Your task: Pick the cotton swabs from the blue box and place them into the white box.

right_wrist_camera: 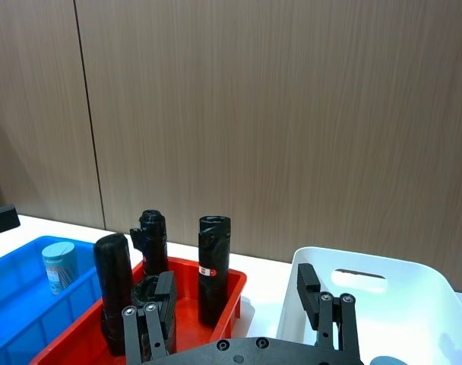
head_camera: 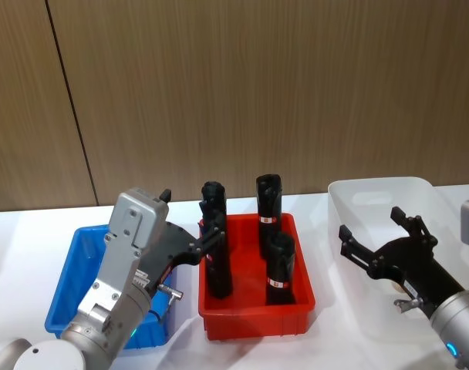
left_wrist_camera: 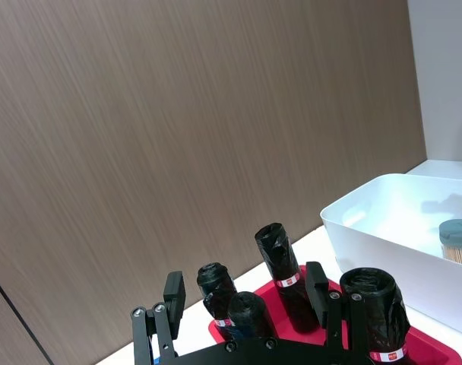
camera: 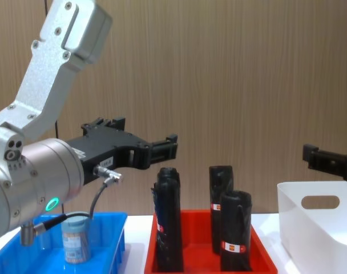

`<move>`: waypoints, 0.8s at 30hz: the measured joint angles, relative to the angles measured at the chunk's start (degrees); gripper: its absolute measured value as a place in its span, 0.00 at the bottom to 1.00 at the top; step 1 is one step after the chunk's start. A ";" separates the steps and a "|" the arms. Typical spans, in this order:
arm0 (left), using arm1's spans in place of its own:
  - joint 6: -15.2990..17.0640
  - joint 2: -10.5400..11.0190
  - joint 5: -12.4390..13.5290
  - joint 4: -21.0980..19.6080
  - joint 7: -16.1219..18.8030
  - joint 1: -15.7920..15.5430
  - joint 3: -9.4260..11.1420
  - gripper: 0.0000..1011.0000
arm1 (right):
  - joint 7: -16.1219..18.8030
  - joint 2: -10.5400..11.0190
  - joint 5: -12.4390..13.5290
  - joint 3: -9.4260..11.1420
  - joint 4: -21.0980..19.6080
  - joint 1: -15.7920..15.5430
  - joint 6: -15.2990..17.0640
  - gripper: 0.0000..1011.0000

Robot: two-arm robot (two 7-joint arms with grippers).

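Left end effector (left_wrist_camera: 245,290), wide and empty, hovers above the blue box (camera: 108,217); cotton swabs (camera: 75,240) stand upright below it. Right end effector (head_camera: 371,223), also wide, is farther off.

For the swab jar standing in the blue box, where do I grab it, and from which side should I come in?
I'd come straight down with the left gripper, which is open above that side. Close it across the swab jar's round body near the top. The jar stands upright, and the blue box's walls and the red bin of black rolls beside it would likely crowd a sideways approach.
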 joint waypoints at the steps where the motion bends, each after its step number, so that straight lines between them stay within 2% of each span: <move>1: 0.00 0.01 0.00 0.00 0.00 0.00 0.00 0.99 | 0.02 0.00 0.00 0.00 0.01 0.01 0.00 0.99; 13: -0.04 0.01 -0.02 0.01 0.00 -0.04 -0.04 0.99 | 2.37 -0.04 0.46 0.08 0.59 0.55 1.03 0.99; 24: -0.04 0.01 -0.02 0.05 -0.01 -0.04 -0.04 0.99 | 7.75 0.14 0.68 0.10 2.44 2.20 3.79 0.99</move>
